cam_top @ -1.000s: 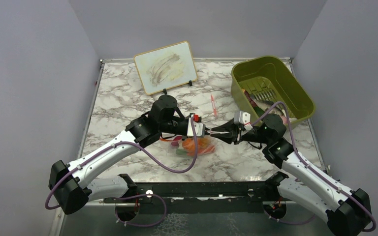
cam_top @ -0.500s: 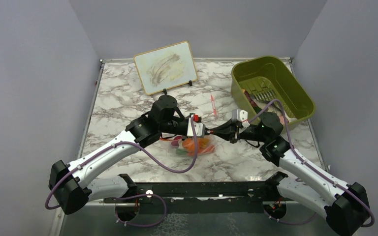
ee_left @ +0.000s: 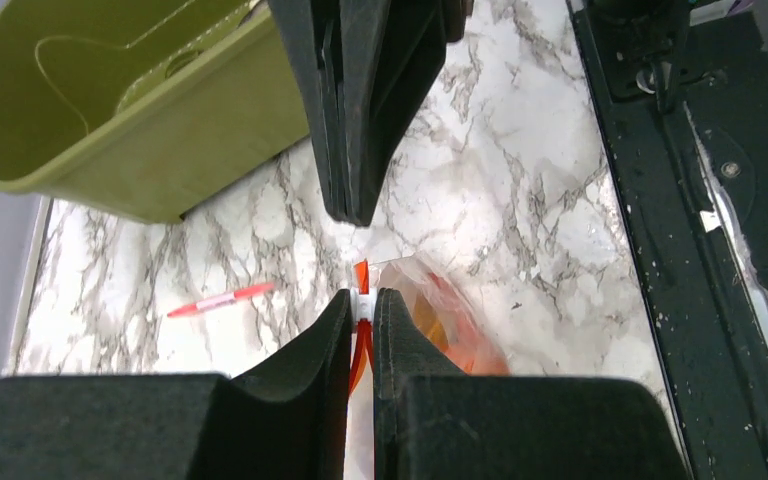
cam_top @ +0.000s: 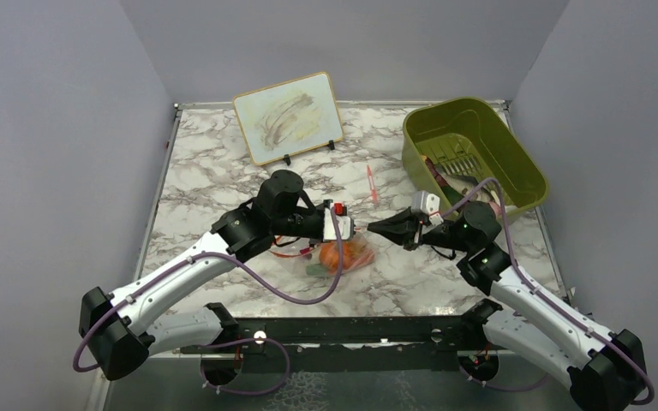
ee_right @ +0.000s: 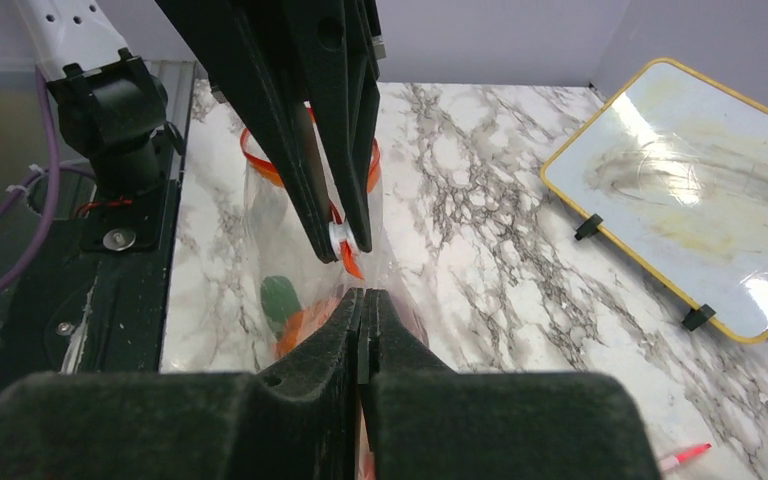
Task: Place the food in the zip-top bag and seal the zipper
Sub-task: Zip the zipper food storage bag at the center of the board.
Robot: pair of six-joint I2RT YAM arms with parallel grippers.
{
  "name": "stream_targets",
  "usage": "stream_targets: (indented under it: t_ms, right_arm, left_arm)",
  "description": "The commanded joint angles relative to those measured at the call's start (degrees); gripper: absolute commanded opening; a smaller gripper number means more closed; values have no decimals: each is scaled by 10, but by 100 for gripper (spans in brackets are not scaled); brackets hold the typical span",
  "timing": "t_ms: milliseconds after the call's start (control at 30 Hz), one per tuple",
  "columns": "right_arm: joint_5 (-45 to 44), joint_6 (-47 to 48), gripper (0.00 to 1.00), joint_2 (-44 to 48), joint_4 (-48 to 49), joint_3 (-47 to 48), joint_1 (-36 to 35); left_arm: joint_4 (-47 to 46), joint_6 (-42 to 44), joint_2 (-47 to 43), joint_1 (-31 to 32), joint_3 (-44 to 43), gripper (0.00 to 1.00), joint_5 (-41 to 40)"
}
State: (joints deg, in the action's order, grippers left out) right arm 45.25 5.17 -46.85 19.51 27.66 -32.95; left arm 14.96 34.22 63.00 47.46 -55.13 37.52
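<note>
Nearest, on the marble table [cam_top: 206,180] just beyond the arm bases, the zip-top bag [cam_top: 355,257] lies roughly mid-table, slightly to the right. The food [cam_top: 332,255] is already inside it; an orange ball and a green piece show through the clear film.

Just past the bag the two grippers meet tip to tip. The left gripper [cam_top: 349,227] has its jaws nipped narrow on the zipper [ee_left: 361,275], gripping the small white slider [ee_right: 339,237] at the end of the strip. The right gripper [cam_top: 373,228] has its jaws pressed fully together. In the left wrist view its tip sits just beyond the strip's end with a small gap, so it seems to hold nothing.

Loading looks finished and sealing is the step in hand. In the right wrist view the red-orange strip bows out in an open loop, so the mouth is not closed. The next move probably calls for the right gripper to open and pinch the bag's corner, anchoring it while the left draws the slider along.

Farther back lies a thin red-pink pen [cam_top: 370,181]. Beyond it are an olive-green bin [cam_top: 518,154] at far right and a propped whiteboard [cam_top: 289,117] at far centre. The board carries only smudges; no brand, label or legible writing appears anywhere.
</note>
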Motion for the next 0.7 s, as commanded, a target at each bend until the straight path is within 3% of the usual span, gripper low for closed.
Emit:
stream_targets:
  t_ms: [0,100,167,200,667]
  right_arm:
    - [0,-3,1,18,21,-13,-2]
    - [26,14,5,12,17,-6,-2]
    - [39,19,25,8,15,-1,-2]
    - [45,24,29,5,13,3,-2]
    - [59,22,30,-61,48,32,-4]
  left_arm:
    - [21,8,-22,-3,18,0,-50]
    - [16,10,-24,-3,20,0,-34]
    - [11,11,-22,-3,16,0,-17]
    - [9,12,-20,-3,15,0,-11]
    - [4,25,-5,-3,5,0,15]
